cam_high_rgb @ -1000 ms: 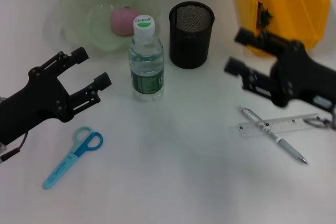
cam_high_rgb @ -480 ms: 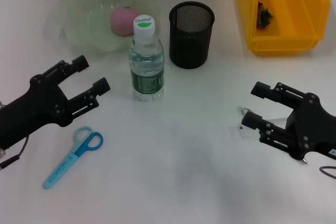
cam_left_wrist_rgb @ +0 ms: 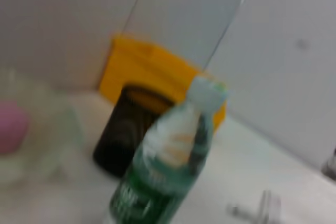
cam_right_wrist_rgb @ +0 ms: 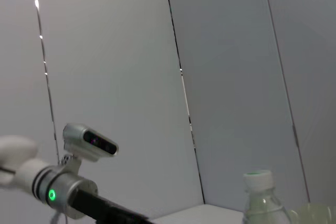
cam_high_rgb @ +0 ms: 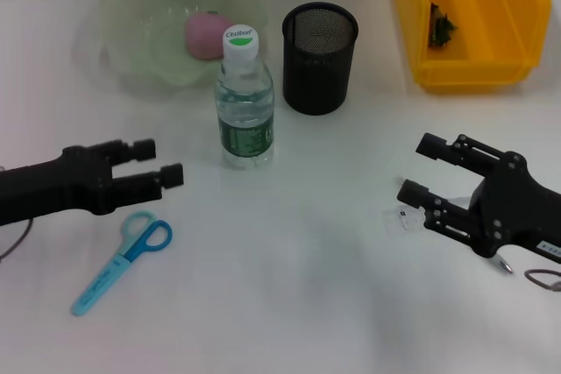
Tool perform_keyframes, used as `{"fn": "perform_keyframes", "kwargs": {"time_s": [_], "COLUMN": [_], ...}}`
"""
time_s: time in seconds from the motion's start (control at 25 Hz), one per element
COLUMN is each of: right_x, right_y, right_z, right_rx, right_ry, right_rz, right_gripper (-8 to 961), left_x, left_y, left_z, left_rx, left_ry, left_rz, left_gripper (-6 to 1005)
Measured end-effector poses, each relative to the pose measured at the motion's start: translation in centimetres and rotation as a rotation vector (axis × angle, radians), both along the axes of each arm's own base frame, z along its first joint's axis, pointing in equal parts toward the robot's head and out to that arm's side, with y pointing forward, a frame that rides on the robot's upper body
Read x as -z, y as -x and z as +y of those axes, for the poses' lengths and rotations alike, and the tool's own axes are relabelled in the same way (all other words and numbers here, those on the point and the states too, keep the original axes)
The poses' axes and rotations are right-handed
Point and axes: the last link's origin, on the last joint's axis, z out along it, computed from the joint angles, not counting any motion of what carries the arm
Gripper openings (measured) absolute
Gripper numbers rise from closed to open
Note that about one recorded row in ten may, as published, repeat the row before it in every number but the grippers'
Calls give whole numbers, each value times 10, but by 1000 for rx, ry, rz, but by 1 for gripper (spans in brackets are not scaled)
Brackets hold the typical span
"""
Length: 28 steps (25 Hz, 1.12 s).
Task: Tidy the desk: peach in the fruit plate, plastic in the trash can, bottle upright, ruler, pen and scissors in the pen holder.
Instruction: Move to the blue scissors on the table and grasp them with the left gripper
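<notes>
A pink peach [cam_high_rgb: 208,35] lies in the pale green fruit plate [cam_high_rgb: 131,15] at the back left. The bottle [cam_high_rgb: 245,102] stands upright in front of it, beside the black mesh pen holder [cam_high_rgb: 320,57]. The yellow trash can [cam_high_rgb: 473,59] at the back right holds a dark scrap of plastic [cam_high_rgb: 441,24]. Blue scissors [cam_high_rgb: 123,260] lie flat at the front left. My left gripper [cam_high_rgb: 159,161] is open, just behind the scissors' handles. My right gripper [cam_high_rgb: 419,168] is open over the ruler [cam_high_rgb: 403,216] and pen [cam_high_rgb: 506,264], hiding most of both.
The left wrist view shows the bottle [cam_left_wrist_rgb: 168,166], pen holder [cam_left_wrist_rgb: 128,129] and trash can [cam_left_wrist_rgb: 152,66]. In the right wrist view are the bottle's cap [cam_right_wrist_rgb: 258,181] and the left arm [cam_right_wrist_rgb: 68,187]. A cable loop [cam_high_rgb: 543,278] lies at the right edge.
My right gripper came forward from the trash can and now sits over the ruler and pen. My left gripper swung down and levelled out closer to the scissors.
</notes>
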Motion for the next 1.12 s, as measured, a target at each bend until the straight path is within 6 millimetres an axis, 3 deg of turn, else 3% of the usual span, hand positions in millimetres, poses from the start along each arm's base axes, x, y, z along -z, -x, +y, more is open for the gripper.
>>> {"fn": "perform_keyframes", "kwargs": {"time_s": [0.44,0.76,1.12], "right_x": [6,9,9], "right_y": [0,-1,-5], "right_z": [19,31,38], "right_rx": [42,77,128], "right_ry": [-17,-36,-93], "right_rz": [-49,-74,-51], "right_gripper": [652,652,652], "left_x": [-21,-10,-2], "left_y": [-19,-41,-57], "left_z": [7,9,17], "left_rx": [-244,-364,-443], "left_ry": [268,396,376], "left_rz": [300,605,685], "left_gripper": [772,767,761]}}
